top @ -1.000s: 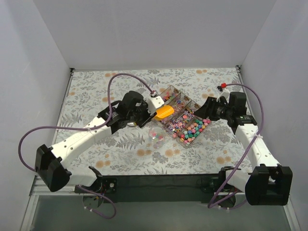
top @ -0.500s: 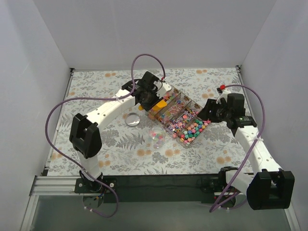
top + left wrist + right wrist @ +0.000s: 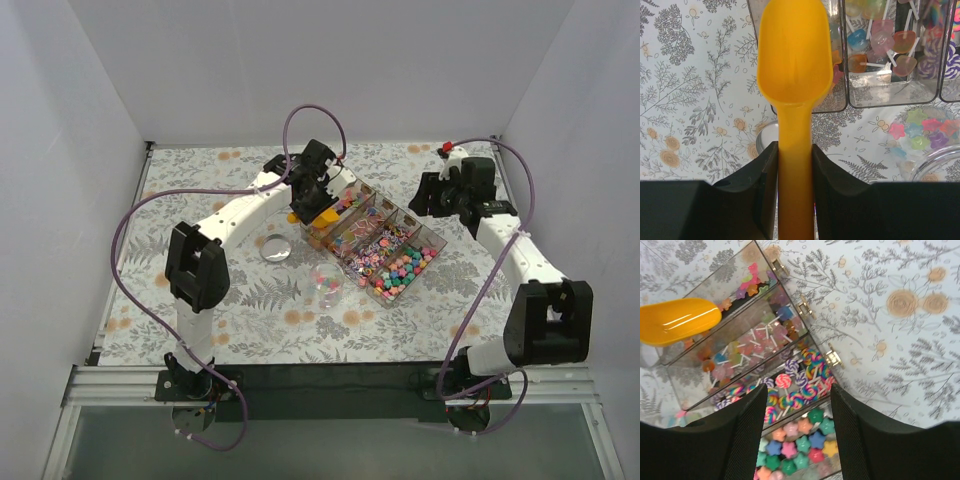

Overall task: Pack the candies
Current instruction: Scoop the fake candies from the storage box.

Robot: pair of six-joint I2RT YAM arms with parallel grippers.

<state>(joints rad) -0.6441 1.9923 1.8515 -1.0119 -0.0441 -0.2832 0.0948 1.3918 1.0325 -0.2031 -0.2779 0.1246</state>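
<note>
**Scoop poised over the end compartment**

We see the left arm's fingers [image 3: 756,197] clenched on the handle of the orange scoop [image 3: 795,55]. Its bowl is empty and reaches out over the end compartment of the clear divided box [image 3: 802,307]. The box lies aslant about mid-bench, somewhat toward the far and right edges. The candies [image 3: 400,268] sit in its compartments, sorted by kind (stars nearest the near edge, lollipops in the middle, small mixed shapes under the scoop). A few stars lie in the open jar [image 3: 327,281], just beside the box on its near-edge side. A round lid [image 3: 277,247] rests on the bench on the jar's left-edge side. The right arm's fingers [image 3: 747,440] are spread and hold nothing, hovering above the box's right-edge side.

We judge the step in hand to be the dip for a scoopful. To do it well, we would tip the bowl's lip down inside the compartment walls and drive it along the compartment's length, not across. We would level it before lifting, so nothing rolls off. The box probably slides easily, so we would press gently, and the free fingers could steady it. We would then carry the scoop low to the jar, centre the lip over its mouth and pour slowly.
</note>
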